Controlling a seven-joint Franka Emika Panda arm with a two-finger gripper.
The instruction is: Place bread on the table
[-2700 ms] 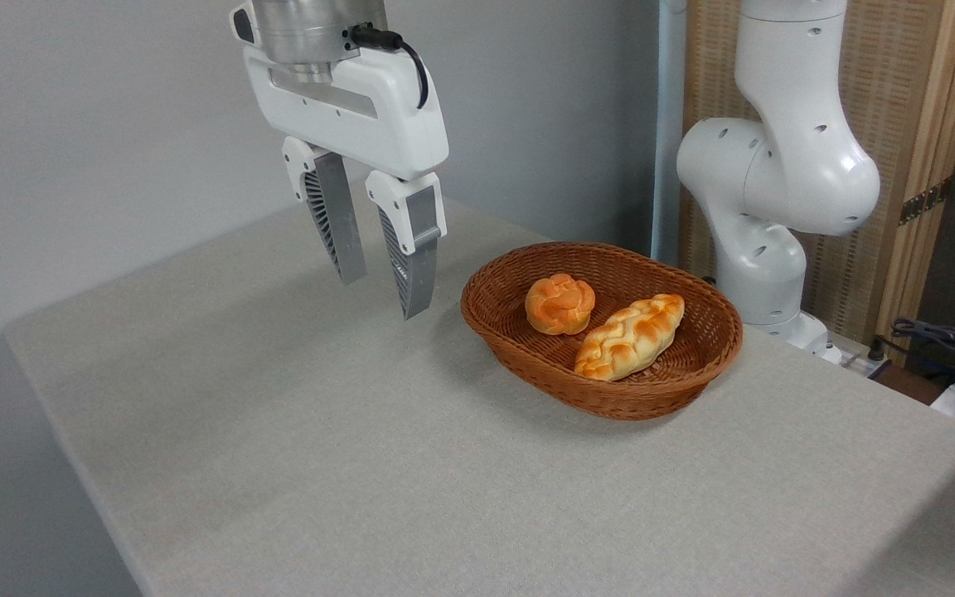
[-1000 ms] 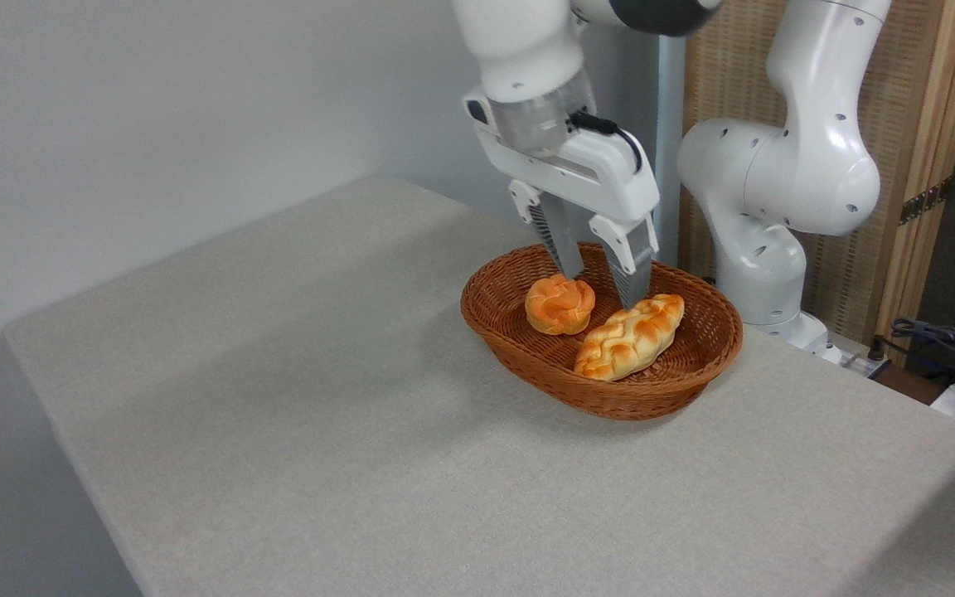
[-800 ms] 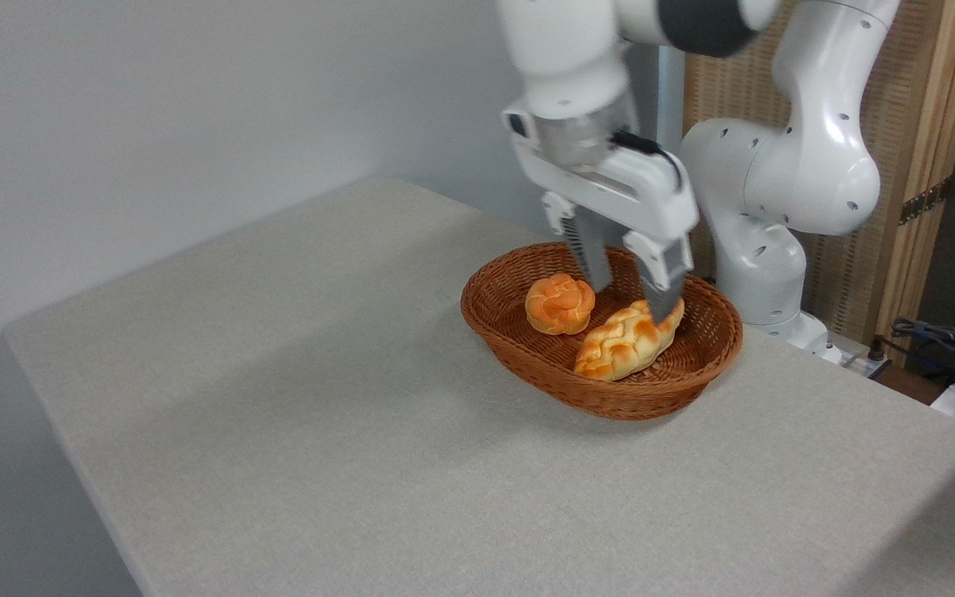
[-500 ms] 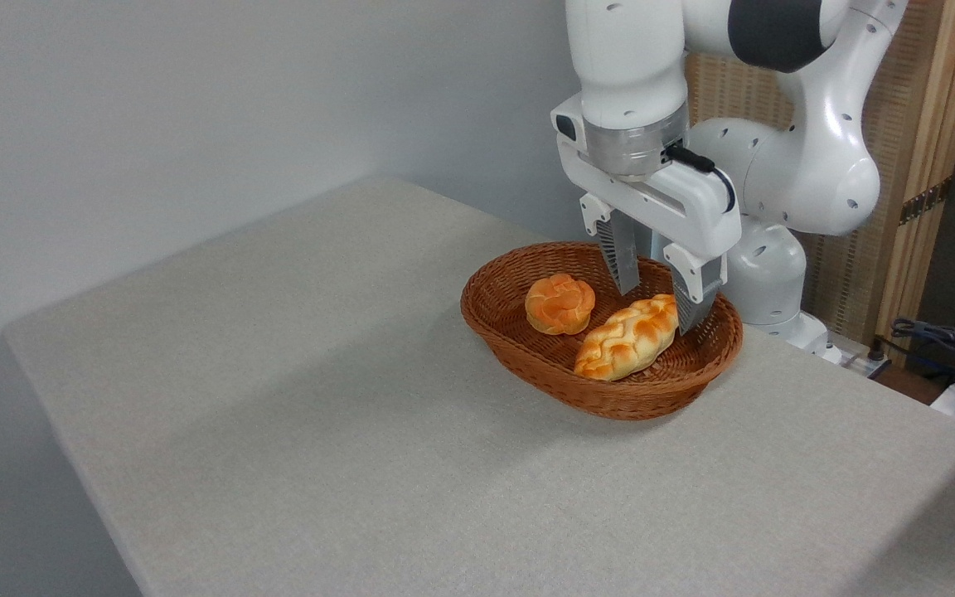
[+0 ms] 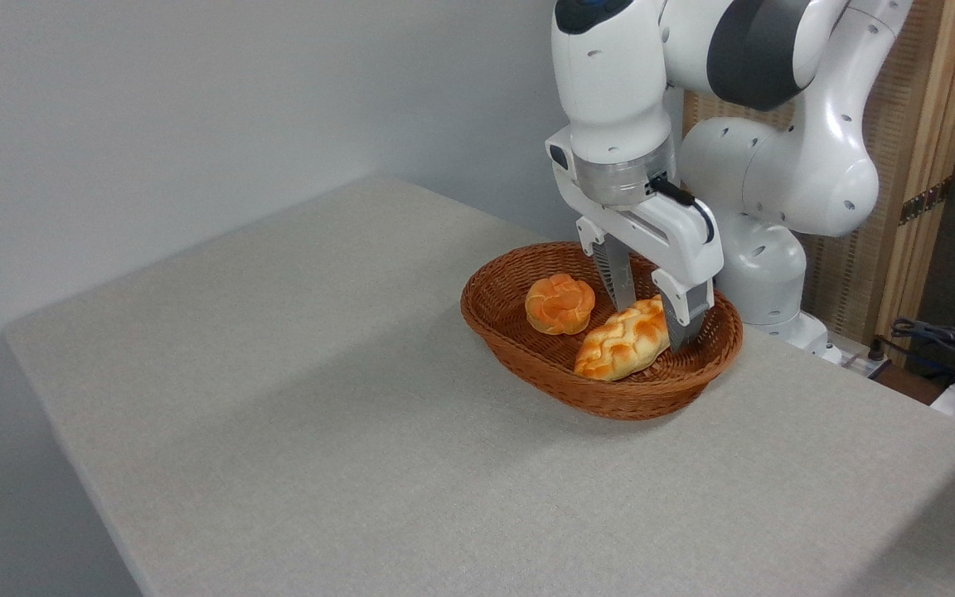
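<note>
With only the one fixed camera to go on: tool [image 5: 653, 317] is down inside the basket [image 5: 527, 352], fingers spread apart, one either side of the loaf's [image 5: 620, 340] far end. Nothing gripped yet, as far as I can tell; can't confirm whether the pads touch the crust.

Loaf lies in the right half of the basket, long axis running diagonally, near tip pointing toward the camera. Bun [image 5: 559, 303] sits just beside it on the left, apart from it.

Risks, my read:
- Grip is set near one end, not mid-length. The free end could droop or pivot out on the lift.
- Right finger is close to the basket wall. It could catch the wicker and drag the basket along.
- Glossy rounded crust may slip between the fingers.

Loaf looks braided, golden-yellow with orange-brown patches, pointed ends, roughly half the basket's length. Worktop [image 5: 320, 398] has plenty of room for the drop.
</note>
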